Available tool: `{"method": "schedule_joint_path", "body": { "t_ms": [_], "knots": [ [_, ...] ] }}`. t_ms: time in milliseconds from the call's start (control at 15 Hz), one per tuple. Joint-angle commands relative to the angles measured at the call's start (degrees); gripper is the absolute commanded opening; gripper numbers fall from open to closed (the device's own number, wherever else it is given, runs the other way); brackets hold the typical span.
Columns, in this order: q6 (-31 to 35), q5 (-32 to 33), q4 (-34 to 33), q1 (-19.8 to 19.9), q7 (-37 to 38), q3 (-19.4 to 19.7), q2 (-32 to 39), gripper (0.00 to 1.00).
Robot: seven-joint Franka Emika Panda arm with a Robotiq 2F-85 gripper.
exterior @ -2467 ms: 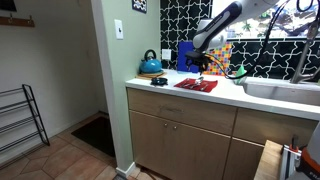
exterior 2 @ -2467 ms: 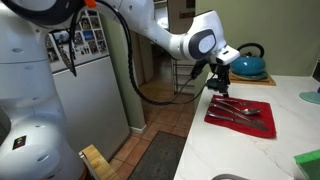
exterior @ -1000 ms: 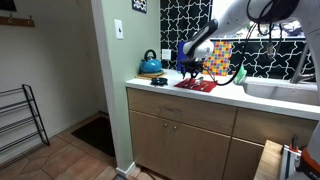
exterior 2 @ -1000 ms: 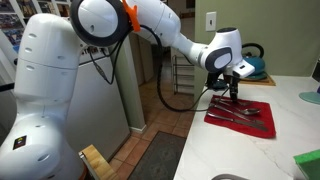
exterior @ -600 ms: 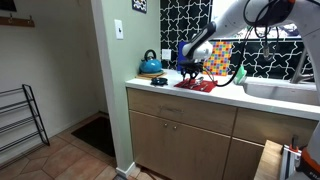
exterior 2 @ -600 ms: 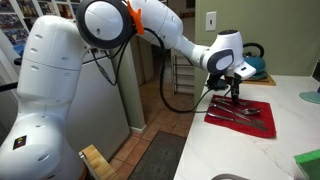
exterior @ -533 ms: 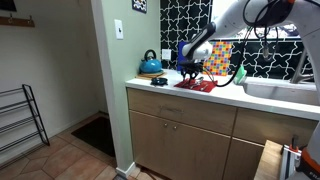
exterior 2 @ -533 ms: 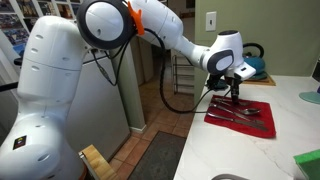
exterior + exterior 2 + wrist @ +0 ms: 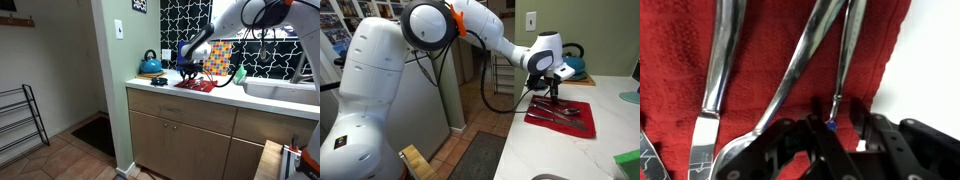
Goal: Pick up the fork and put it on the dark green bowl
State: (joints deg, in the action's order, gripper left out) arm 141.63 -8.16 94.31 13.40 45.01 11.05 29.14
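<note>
On the counter a red cloth (image 9: 196, 86) (image 9: 560, 115) (image 9: 770, 60) holds several pieces of cutlery. In the wrist view the slim handle at the right is the fork (image 9: 845, 50); its head is hidden by the gripper. My gripper (image 9: 836, 128) (image 9: 190, 78) (image 9: 553, 100) is low over the cloth, with one finger on each side of the handle's end. A gap shows on both sides, so the gripper is open and holds nothing. The dark green bowl (image 9: 159, 81) sits left of the cloth, below the teal kettle (image 9: 150, 65).
A spoon (image 9: 790, 80) and a knife (image 9: 715, 80) lie on the cloth beside the fork. The teal kettle (image 9: 570, 65) stands behind the cloth. A sink (image 9: 285, 92) is at the counter's far end, and a green object (image 9: 627, 160) lies at the back beside it.
The gripper came down over the cloth from higher up. Over the last second the arm has barely moved, hovering at the fork handle.
</note>
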Motion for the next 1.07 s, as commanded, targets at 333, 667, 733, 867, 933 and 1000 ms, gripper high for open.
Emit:
{"method": "schedule_joint_path", "body": {
  "t_ms": [333, 667, 733, 867, 933, 1000],
  "knots": [
    [-2.29, 0.37, -1.95, -1.74, 0.42, 2.42, 1.45, 0.06],
    [-1.44, 0.59, -0.21, -3.18, 2.72, 3.58, -0.98, 0.02],
    [-1.29, 0.14, 0.14, -3.19, 2.27, 3.22, -1.73, 0.02],
    [-0.96, -1.29, 0.75, -3.09, 1.34, 2.18, -3.52, 0.02],
    [-0.86, -2.47, 1.03, -2.84, 0.21, 1.24, -4.51, 0.02],
    [-0.22, -3.39, 1.36, -2.7, -1.23, 0.26, -5.46, 0.02]
  ]
}}
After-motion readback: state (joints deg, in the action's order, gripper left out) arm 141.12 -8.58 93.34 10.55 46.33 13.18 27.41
